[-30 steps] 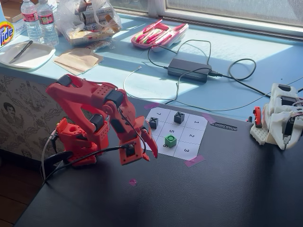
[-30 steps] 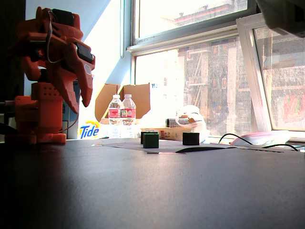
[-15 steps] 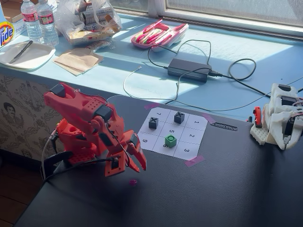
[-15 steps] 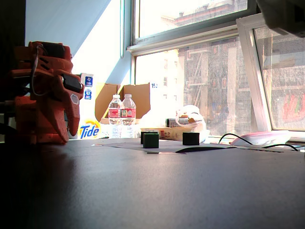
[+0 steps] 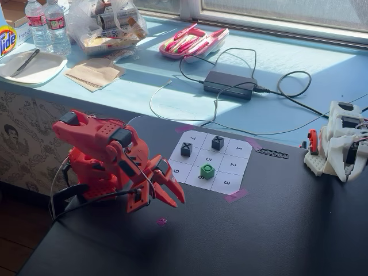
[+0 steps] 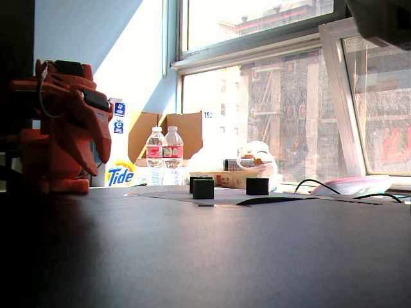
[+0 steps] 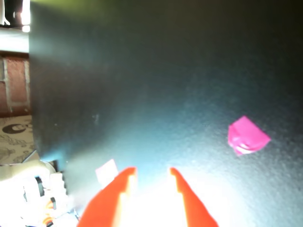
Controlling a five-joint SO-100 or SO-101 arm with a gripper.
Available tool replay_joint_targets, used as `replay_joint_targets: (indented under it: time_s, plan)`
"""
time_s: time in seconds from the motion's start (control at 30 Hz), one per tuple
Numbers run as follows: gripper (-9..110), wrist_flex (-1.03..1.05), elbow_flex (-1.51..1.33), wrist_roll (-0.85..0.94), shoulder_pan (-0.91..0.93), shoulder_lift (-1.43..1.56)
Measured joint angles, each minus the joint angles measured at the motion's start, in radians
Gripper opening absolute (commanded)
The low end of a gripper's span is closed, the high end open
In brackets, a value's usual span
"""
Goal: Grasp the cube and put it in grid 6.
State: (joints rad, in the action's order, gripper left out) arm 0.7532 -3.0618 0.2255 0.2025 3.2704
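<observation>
Red jaws (image 7: 150, 177) fill the bottom edge of the wrist view, slightly parted with nothing between them, aimed at bare dark worktop (image 7: 156, 75) with a scrap of pink tape (image 7: 247, 135) off to the right.

The green cube (image 5: 207, 171) sits on the white paper grid (image 5: 238, 150), in the middle column of the row nearest the arm as a fixed view shows it. Its base hides most of the digit printed there, so the cell cannot be read outright; since the neighbours read 9 and 3 and the cell behind reads 5, that cell is probably grid 6 (image 5: 200, 177). Two dark cubes marked X stand further back, one (image 5: 186, 149) on the left and one (image 5: 217, 142) beside the 1.

Judging by this, the cube may already rest in its target cell, or the grasp has not begun; the pictures do not settle which. The arm (image 5: 109, 161) is folded low, well apart from the grid, and holds nothing.

Readable writing: digits 1, 2, 3, 5, 7 and 9 on the grid, and "Tide" on a box (image 6: 120, 175) beside two water bottles (image 6: 163, 156).
</observation>
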Motion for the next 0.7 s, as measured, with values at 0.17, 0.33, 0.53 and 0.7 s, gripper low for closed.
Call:
replay_joint_targets:
  time_s: [0.17,0.33,0.53,0.7]
  plan:
    - [10,0.037,0.0,0.0,0.002,0.021]
    - [10,0.04,0.0,0.0,0.002,0.021]
    - [11,0.04,0.0,0.0,0.002,0.021]
    - [10,0.04,0.0,0.003,0.002,0.021]
